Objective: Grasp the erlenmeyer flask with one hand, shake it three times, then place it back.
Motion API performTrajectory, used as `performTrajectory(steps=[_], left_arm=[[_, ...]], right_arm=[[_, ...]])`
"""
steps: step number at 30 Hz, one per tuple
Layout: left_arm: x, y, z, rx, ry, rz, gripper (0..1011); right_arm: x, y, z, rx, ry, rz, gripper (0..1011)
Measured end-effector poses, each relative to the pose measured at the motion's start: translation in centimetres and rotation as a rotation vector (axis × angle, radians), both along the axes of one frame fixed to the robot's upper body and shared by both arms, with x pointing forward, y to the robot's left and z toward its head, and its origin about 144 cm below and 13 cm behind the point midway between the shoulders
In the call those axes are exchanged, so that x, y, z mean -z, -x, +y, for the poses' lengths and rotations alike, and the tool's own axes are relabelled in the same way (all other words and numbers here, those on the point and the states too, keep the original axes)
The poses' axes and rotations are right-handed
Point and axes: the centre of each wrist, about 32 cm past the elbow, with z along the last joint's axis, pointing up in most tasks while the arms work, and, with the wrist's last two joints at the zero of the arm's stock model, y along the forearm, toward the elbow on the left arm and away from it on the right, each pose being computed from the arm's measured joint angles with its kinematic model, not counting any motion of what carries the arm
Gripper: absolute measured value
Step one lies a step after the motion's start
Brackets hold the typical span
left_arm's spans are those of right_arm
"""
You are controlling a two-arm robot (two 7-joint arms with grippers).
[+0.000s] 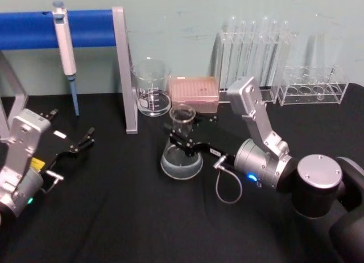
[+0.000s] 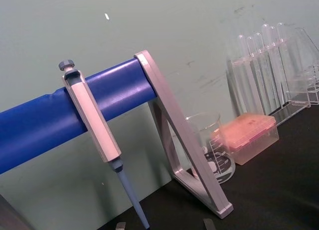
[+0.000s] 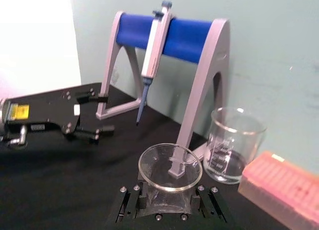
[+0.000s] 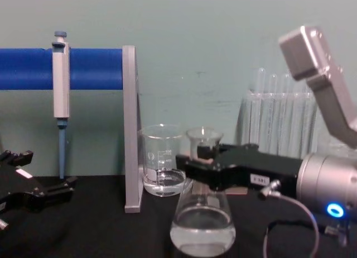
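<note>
A clear glass conical erlenmeyer flask holding a little clear liquid sits forward and right of the grey-legged, blue-barred pipette stand. The black right gripper clamps its neck and hides the neck in the chest view. Whether the base touches the black table is hard to tell. The left gripper, jaws spread and empty, rests forward of the stand, with open tabletop around it.

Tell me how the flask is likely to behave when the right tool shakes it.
The flask is smooth clear glass, so it is probably fragile and may slip where the right tool holds its narrow neck. Liquid sits in its wide base, so it is likely bottom-heavy and hard to tip. Its mouth is open, so hard shaking could spill.
</note>
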Motion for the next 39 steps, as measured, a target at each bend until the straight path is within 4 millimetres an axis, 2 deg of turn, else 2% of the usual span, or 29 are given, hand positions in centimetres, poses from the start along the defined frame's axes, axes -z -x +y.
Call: performTrajectory(steps=[21, 39], left_arm=[[0.0, 0.0, 0.0, 0.0, 0.0, 0.0, 1001], [0.0, 0.0, 0.0, 0.0, 0.0, 0.0, 1001]], right_arm=[[-5.7, 1.1, -1.2, 0.055, -0.05, -0.093, 457], [-7.1, 1.6, -2.0, 0.068, -0.077, -0.125, 456]])
